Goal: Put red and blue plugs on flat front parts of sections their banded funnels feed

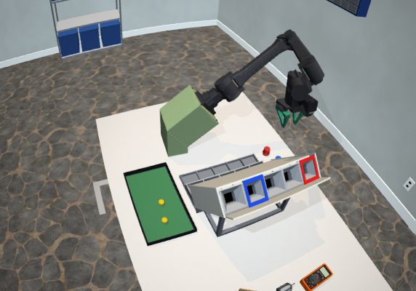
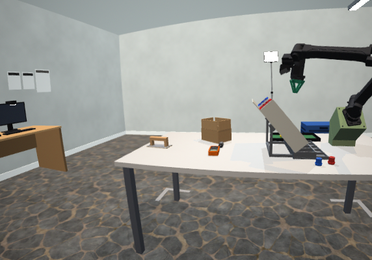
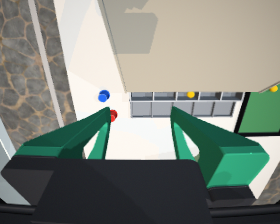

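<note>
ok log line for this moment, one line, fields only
gripper: open, empty, above table behind funnel box | marble: in a collection section | red plug, blue plug: on table, unplaced

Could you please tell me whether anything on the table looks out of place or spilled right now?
Nothing is spilled or damaged. One yellow marble lies in a section of the grey tray below the cover, away from the two in the green tray. Both plugs, red and blue, stand upright on the table. The gripper hangs open, holding nothing.
</note>
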